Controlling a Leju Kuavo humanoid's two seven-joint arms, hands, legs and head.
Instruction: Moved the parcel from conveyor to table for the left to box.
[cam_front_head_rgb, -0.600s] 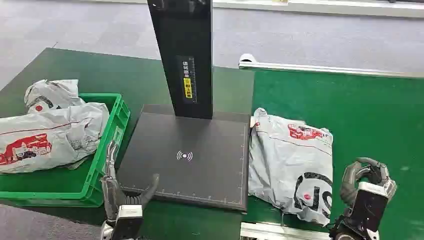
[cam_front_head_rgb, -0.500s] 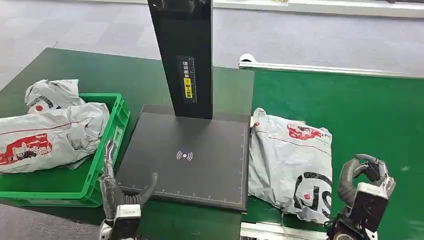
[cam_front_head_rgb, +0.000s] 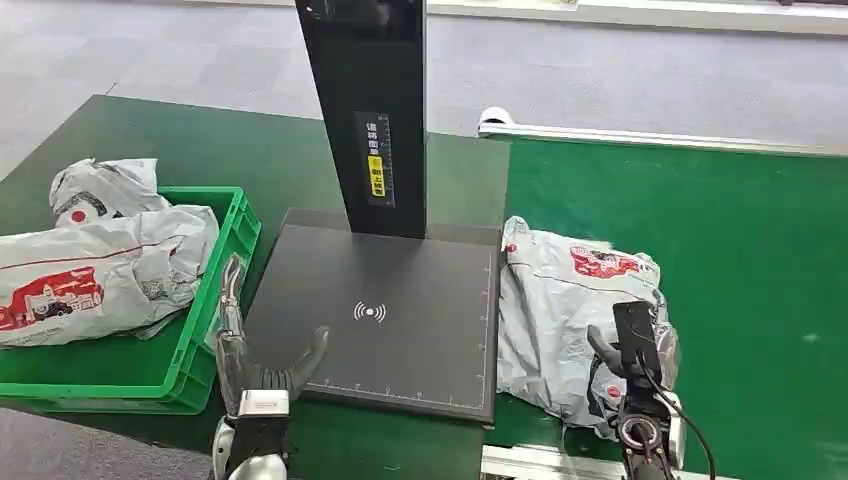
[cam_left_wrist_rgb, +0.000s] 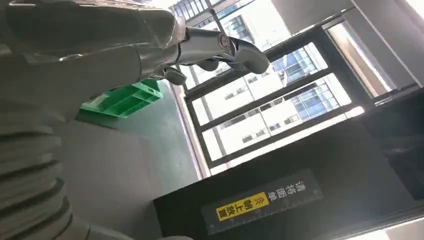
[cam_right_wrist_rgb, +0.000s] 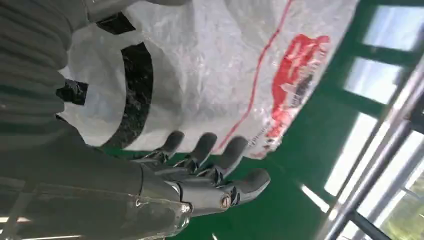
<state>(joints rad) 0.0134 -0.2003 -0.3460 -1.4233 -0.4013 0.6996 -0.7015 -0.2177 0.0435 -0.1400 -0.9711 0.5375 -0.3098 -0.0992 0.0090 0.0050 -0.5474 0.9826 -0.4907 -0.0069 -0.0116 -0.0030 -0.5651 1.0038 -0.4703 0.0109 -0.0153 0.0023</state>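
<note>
Grey ribbed wrist cover, dark fingers, apparently black cable.

Crumpled grey parcel lies flat on the green conveyor.

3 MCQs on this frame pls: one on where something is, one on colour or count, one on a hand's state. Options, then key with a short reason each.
1. Where does the parcel on the conveyor lie?
A. Inside the green crate
B. On top of the black scan pad
C. Just beside the black scan pad, on its right-hand side in the head view

2. What colour is the crate holding the other grey bags?
A. Green
B. Blue
C. Red

3. What is the left hand doing?
A. Gripping a parcel
B. Open, fingers apart, holding nothing
C. Pressing a button on the black post

Key: C, the parcel lies on green belt against the pad's edge; A, the crate walls are bright green; B, the fingers are spread over the pad's near corner with nothing in them.
</note>
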